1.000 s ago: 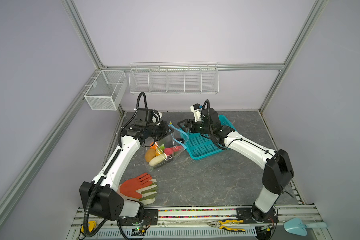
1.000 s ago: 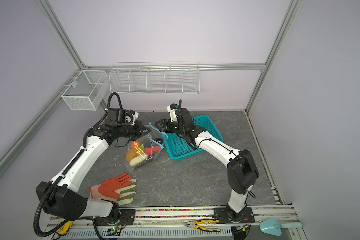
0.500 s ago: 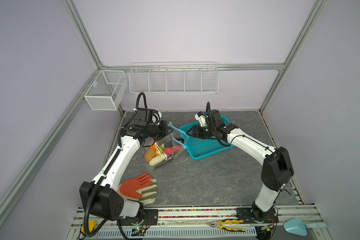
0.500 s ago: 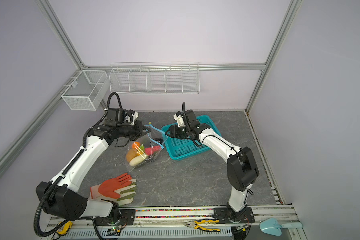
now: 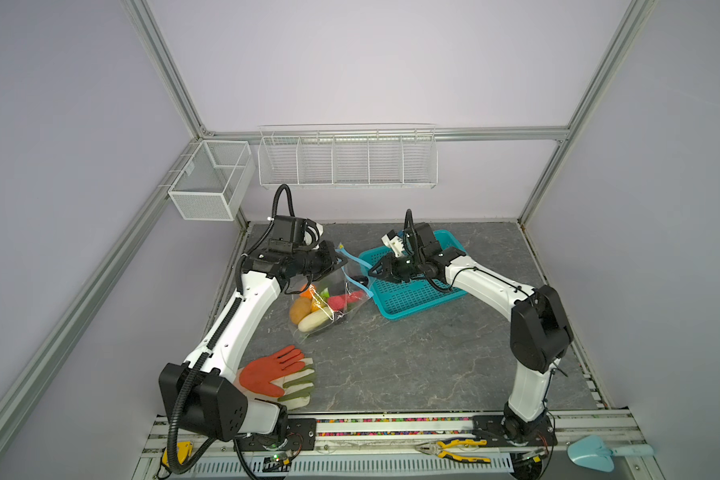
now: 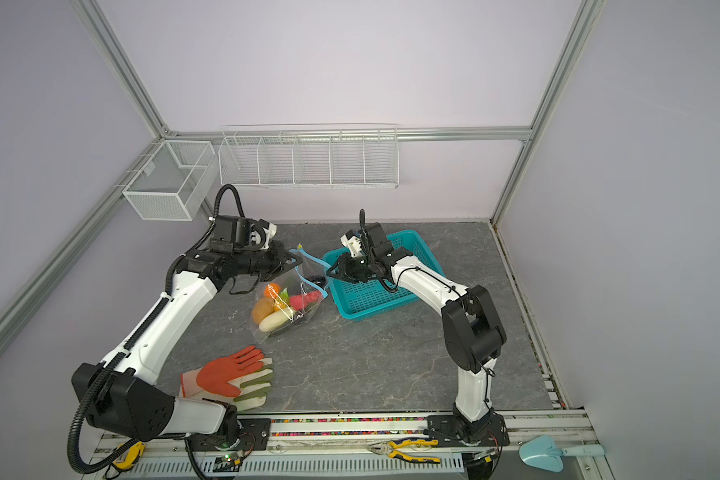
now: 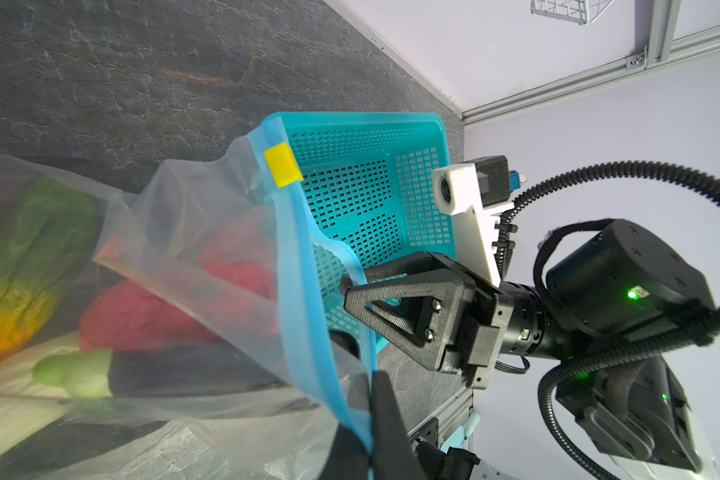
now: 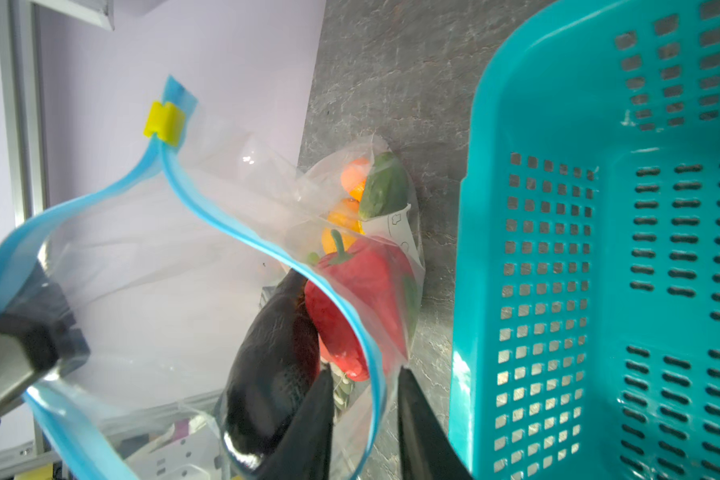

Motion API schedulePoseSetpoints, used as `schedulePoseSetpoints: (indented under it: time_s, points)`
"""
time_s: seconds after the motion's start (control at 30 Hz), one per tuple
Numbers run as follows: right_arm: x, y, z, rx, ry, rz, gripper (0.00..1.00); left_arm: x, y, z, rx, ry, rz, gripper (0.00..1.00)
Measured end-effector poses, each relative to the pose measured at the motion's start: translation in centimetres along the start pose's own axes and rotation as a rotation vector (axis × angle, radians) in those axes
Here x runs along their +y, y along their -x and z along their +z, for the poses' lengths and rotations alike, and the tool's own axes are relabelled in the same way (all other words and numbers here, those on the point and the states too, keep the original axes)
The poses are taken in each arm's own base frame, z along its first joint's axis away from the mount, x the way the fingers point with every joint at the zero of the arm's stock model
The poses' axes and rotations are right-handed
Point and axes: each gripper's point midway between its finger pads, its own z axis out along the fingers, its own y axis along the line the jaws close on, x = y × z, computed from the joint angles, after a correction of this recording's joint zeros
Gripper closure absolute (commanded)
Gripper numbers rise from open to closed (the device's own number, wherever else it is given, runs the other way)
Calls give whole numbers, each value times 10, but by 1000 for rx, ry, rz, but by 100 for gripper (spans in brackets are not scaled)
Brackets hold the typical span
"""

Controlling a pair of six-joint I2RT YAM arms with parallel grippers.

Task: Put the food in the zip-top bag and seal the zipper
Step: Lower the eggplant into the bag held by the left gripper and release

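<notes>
The clear zip-top bag lies left of the basket, mouth raised. Food fills it: an orange piece, a yellow-brown piece, a white-green one, a red pepper and a dark eggplant at the mouth. My left gripper is shut on one lip of the light-blue zipper. The yellow slider sits at the strip's far end. My right gripper straddles the other lip, jaws narrowly apart.
A teal perforated basket stands just right of the bag, under the right wrist. Orange-and-green gloves lie front left. Pliers and a blue scoop rest on the front rail. White wire baskets hang on the back wall.
The right gripper has come down to the basket-side lip of the bag, and its jaws have narrowed around the blue strip. The left gripper and the bag have stayed put.
</notes>
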Motion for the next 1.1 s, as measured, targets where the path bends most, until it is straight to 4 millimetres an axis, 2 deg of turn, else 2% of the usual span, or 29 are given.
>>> schedulePoseSetpoints:
  time_s: [0.37,0.63,0.87,1.1]
  points:
    - [4,-2,7,20,44,12,90,1,-1,0,2,2,-2,100]
    - [15,1,7,12,59,-5,93,0,0,-2,0,7,-2,100]
    - [30,12,2,-12,82,-36,93,-10,10,-18,-50,6,12,100]
    - [40,19,-2,-30,96,-55,93,-9,14,-35,-89,21,10,100]
